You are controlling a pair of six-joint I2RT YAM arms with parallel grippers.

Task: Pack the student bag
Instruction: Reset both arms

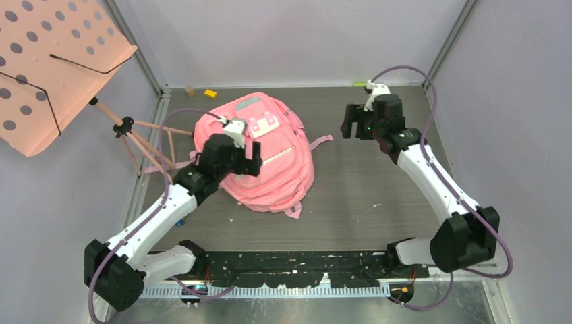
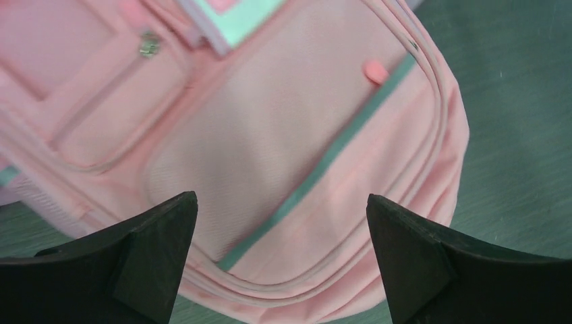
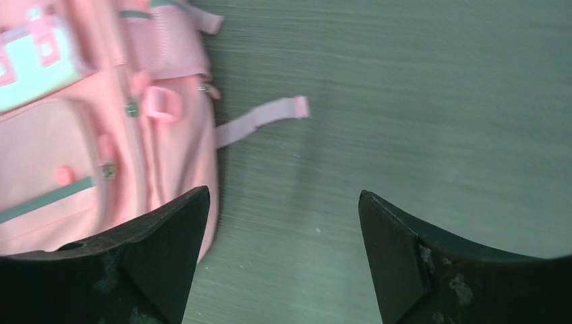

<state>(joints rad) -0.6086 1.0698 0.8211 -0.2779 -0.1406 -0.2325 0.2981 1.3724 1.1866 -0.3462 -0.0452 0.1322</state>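
The pink student bag [image 1: 276,165] lies flat on the table, front pockets up, with a white patch and grey strips. My left gripper [image 1: 253,158] hovers over its left middle, open and empty; the left wrist view shows the bag's front pocket [image 2: 270,135] and a grey strip between the spread fingers [image 2: 155,243]. My right gripper [image 1: 351,125] is open and empty above bare table to the right of the bag. The right wrist view shows the bag's edge [image 3: 101,155] and a loose strap [image 3: 260,118] at left.
A salmon-pink perforated music stand [image 1: 54,61] on a tripod stands at the far left. A small yellow block [image 1: 211,93] and a tan block [image 1: 190,90] lie at the back edge. Grey walls close in the table on three sides.
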